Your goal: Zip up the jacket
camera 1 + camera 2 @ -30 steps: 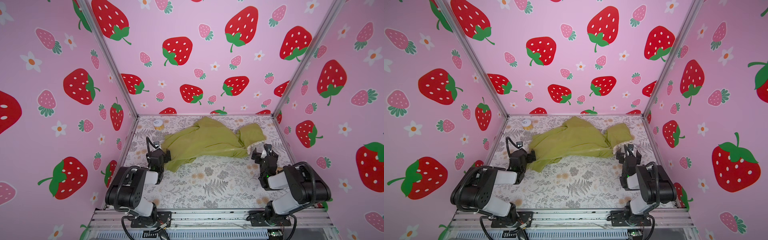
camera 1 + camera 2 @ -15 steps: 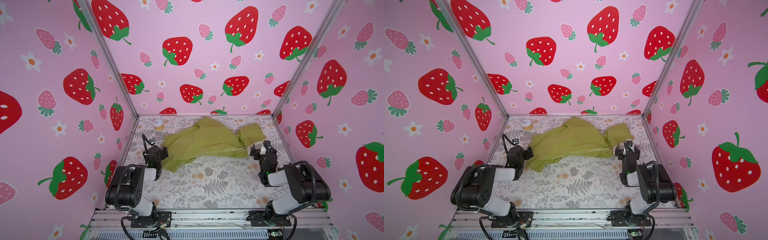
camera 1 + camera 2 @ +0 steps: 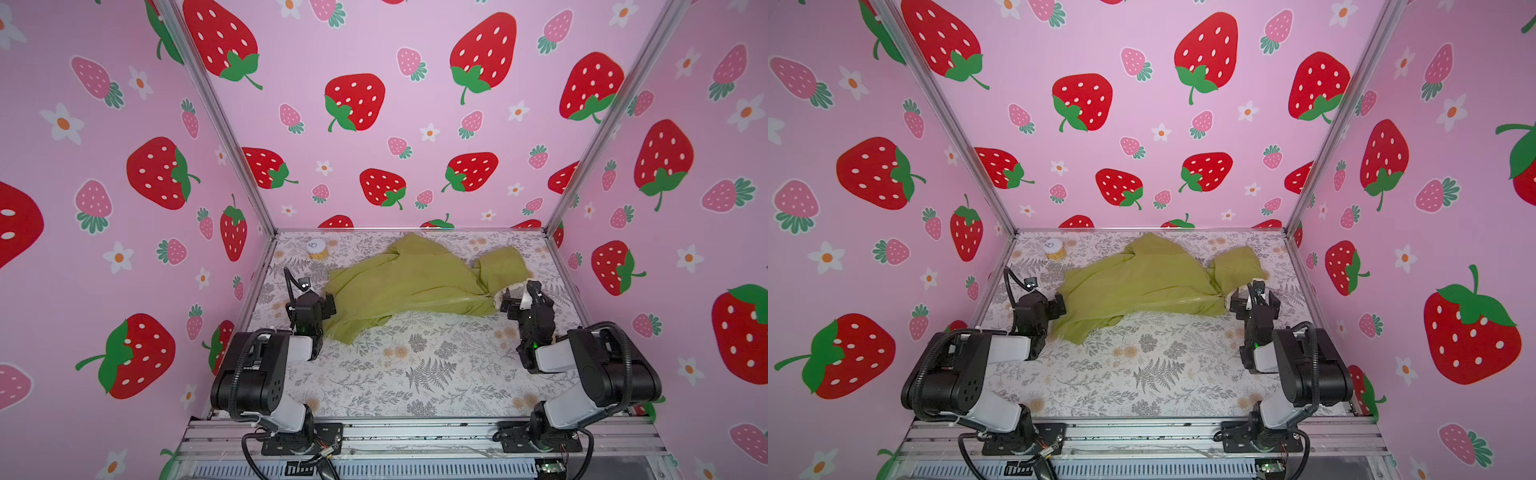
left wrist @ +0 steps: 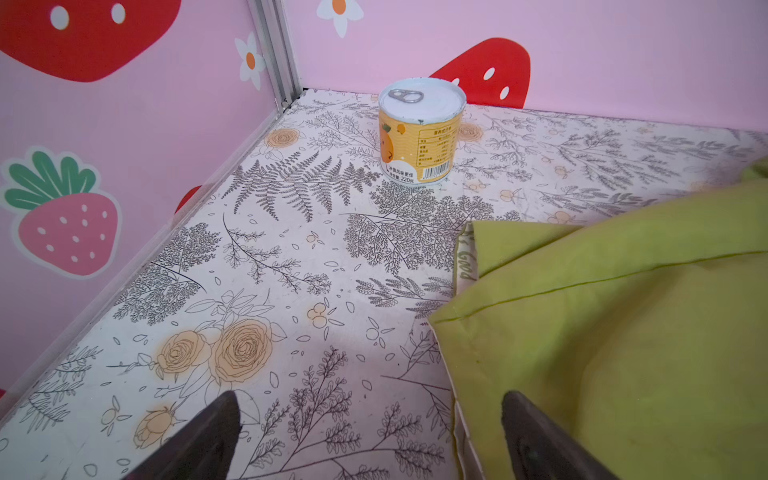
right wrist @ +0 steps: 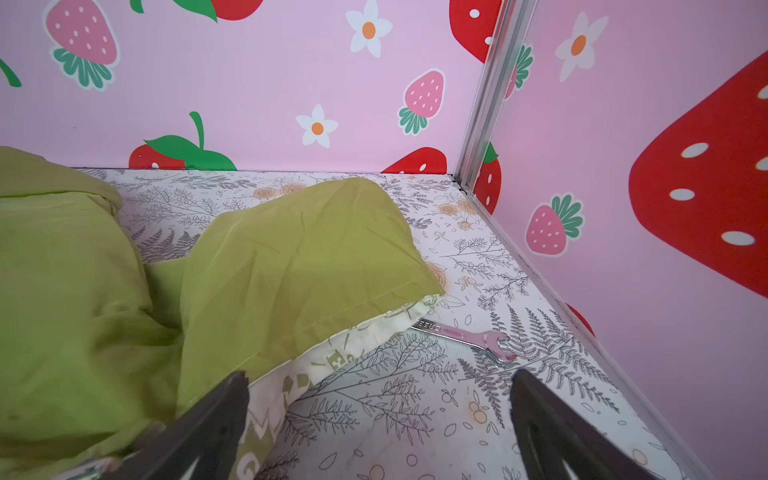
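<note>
fern-print tabletop (image 3: 436, 374) inside pink strawberry walls (image 3: 415, 50), rumpled green jacket (image 3: 407, 282) on it

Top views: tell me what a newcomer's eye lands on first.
The pink strawberry-print walls dominate, enclosing the floral table. At its far middle lies the crumpled olive-green jacket, with the open left gripper and open right gripper at its two ends. A small yellow can stands in the far left corner.

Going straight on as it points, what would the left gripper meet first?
The left gripper, jaws open, would likely meet bare table beside the jacket; farther on stands the can. Depth unclear.
</note>
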{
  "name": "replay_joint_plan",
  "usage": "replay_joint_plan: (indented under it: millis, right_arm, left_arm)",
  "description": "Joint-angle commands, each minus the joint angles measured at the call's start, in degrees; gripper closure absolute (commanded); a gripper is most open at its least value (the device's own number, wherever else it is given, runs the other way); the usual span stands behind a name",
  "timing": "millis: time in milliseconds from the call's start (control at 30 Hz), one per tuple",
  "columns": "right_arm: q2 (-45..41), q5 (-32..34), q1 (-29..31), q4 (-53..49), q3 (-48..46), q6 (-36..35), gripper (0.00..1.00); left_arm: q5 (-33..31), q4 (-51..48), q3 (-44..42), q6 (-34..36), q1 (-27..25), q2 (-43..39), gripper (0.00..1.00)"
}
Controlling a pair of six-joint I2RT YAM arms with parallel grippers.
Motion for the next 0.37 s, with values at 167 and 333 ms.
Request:
replay_joint_plan:
  millis: [167,333]
  right_arm:
    - [0.4,-1.0,0.0,-0.4,1.0,-1.4,0.01]
    - [-0.2,-1.0,-0.1,0.4,0.3,-1.5,0.01]
  left_arm:
    - [-0.1,0.2,1.2,-0.3,-0.1,-0.2,0.01]
    - [-0.1,0.1,1.2,-0.3,0.0,-0.2,0.01]
